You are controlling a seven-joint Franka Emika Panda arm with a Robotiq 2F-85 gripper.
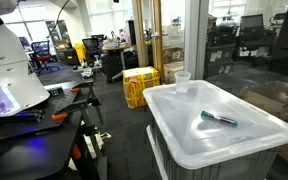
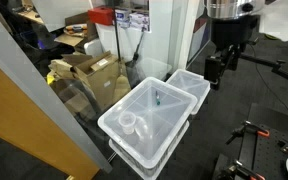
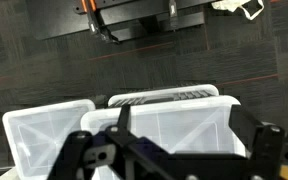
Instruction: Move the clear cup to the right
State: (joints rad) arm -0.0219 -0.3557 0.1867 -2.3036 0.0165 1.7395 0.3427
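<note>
The clear cup [image 1: 182, 80] [image 2: 130, 123] stands upright on the lid of a white plastic bin [image 1: 234, 145] [image 2: 169, 125], near one end of it. A dark teal-capped marker pen [image 1: 219, 118] [image 2: 156, 98] lies on the same lid, apart from the cup. My gripper [image 2: 215, 80] hangs high in the air beside the bins, far from the cup. In the wrist view its jaws [image 3: 184, 125] are spread wide and empty above the white bin lids [image 3: 174, 125]. The cup does not show in the wrist view.
A second white bin [image 2: 192, 84] [image 3: 44, 125] stands beside the first. Yellow crates [image 1: 139, 85], cardboard boxes [image 2: 94, 70] and a glass partition [image 1: 244, 50] surround the bins. A black table with tools [image 1: 54, 105] stands by the robot base.
</note>
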